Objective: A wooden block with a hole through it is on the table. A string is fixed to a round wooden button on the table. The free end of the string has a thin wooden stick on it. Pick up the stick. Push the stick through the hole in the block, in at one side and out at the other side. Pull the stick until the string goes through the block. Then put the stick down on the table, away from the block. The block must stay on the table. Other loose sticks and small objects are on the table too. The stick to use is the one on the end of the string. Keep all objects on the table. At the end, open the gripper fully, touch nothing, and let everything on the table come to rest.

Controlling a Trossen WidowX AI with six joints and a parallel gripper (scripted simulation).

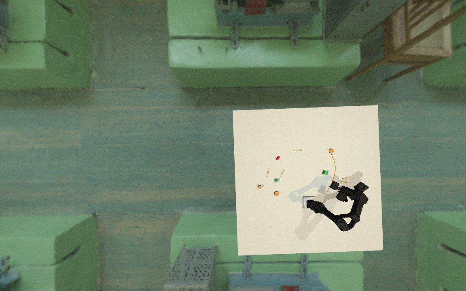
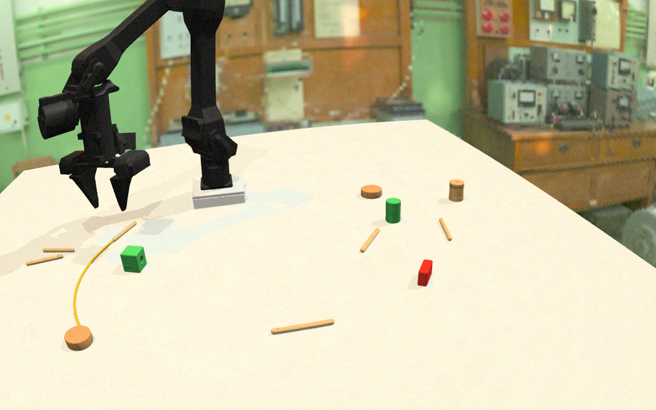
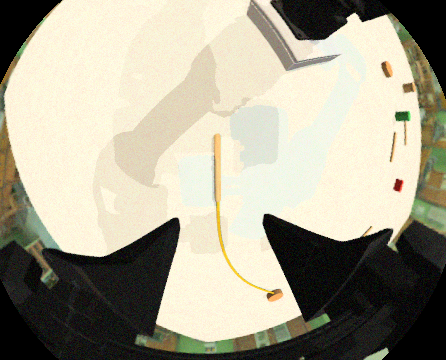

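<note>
Claw pointing down, fingers apart, seemingly above the worktop, near the string's stick.

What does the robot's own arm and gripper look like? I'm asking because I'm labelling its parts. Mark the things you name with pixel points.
The arm (image 1: 344, 222) (image 2: 203, 76) is matte black, with angular, faceted links and blocky joints. The black two-finger gripper (image 2: 110, 208) (image 3: 222, 222) has wedge-shaped fingers that taper to points. No cables or markings can be made out on either.
</note>
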